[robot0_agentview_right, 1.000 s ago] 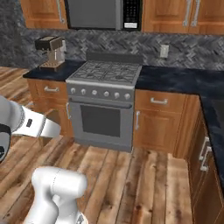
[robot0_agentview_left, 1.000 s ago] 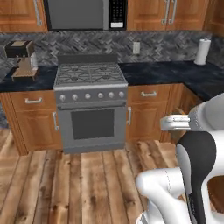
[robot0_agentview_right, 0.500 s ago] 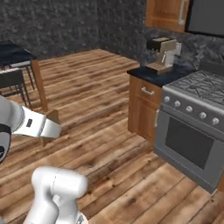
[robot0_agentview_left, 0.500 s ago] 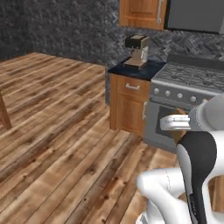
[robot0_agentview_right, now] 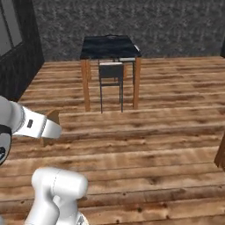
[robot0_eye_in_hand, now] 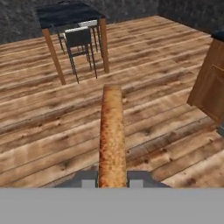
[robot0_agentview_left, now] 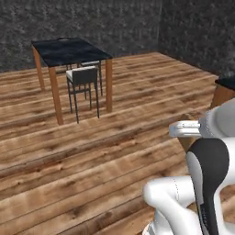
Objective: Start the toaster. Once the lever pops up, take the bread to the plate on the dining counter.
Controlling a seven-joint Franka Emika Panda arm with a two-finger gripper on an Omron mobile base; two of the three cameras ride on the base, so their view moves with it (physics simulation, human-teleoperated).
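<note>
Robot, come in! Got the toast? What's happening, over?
Gripper shut on the bread. Dining counter ahead across open wood floor. Chair at its near side.

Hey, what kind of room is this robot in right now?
Probably the dining end of a home kitchen: a black-topped dining counter on wooden legs with a chair tucked under it, wood plank flooring, and a wooden cabinet at one side.

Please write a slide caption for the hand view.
End effector carries bread edge-on toward the dining counter.
</note>
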